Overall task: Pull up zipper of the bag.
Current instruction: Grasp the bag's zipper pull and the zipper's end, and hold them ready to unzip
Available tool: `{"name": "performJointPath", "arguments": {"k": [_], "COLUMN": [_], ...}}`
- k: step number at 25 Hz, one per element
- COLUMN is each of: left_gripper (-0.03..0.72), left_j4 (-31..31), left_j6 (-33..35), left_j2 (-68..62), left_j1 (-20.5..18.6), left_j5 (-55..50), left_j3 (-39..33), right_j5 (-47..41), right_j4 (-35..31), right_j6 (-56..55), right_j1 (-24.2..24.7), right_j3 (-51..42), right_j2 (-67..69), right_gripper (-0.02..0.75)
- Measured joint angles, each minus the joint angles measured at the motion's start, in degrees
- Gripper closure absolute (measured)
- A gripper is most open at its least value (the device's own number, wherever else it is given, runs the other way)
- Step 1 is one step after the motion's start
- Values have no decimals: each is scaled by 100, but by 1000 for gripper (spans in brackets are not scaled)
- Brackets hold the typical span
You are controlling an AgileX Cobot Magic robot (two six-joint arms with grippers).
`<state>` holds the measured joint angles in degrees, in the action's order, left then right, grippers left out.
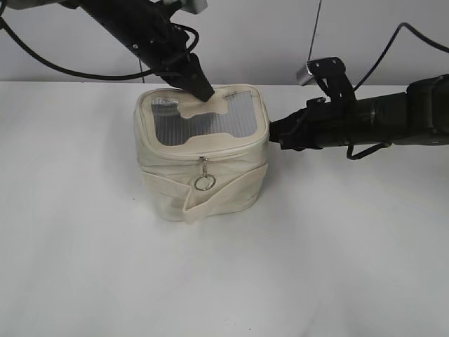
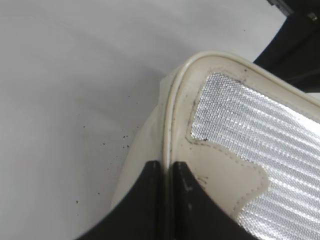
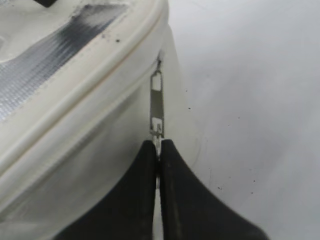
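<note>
The cream bag (image 1: 175,147) stands in the middle of the white table, with its grey mesh lid (image 1: 203,125) facing up. The zipper (image 1: 238,149) runs round the lid rim. One silver ring pull (image 1: 204,182) hangs loose at the front. My left gripper (image 1: 205,93) is shut on the lid's rim piping (image 2: 172,115) at the back edge; the left wrist view shows its jaws (image 2: 167,167) pinching it. My right gripper (image 1: 272,132) is at the bag's right side. In the right wrist view its jaws (image 3: 159,145) are shut on the second metal zipper pull (image 3: 157,102).
The wide cream strap (image 1: 224,193) wraps the bag's front below the ring. The white table (image 1: 337,267) stretches round the bag on all sides. Cables hang behind both arms against the grey wall.
</note>
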<state>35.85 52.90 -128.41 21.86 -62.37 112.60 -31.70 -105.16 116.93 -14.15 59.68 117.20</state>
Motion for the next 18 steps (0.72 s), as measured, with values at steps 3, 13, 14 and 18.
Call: {"name": "performJointPath", "arguments": {"k": [3, 13, 14, 18], "left_gripper": [644, 644, 644, 644], "left_j4": [0, 7, 7, 12], "left_j6": [0, 0, 0, 0], "left_j2": [0, 0, 0, 0], "left_j1": [0, 0, 4, 4], "left_j5": [0, 1, 1, 1], "left_j3": [0, 0, 0, 0], "right_j5": [-40, -100, -100, 205], "right_j4": [-13, -82, -88, -88], "right_j6": [47, 85, 85, 81], "right_j1": [0, 0, 0, 10], "right_j3": [-177, -723, -780, -857], "right_j2": [-137, -545, -598, -753], "right_gripper": [720, 720, 720, 720]}}
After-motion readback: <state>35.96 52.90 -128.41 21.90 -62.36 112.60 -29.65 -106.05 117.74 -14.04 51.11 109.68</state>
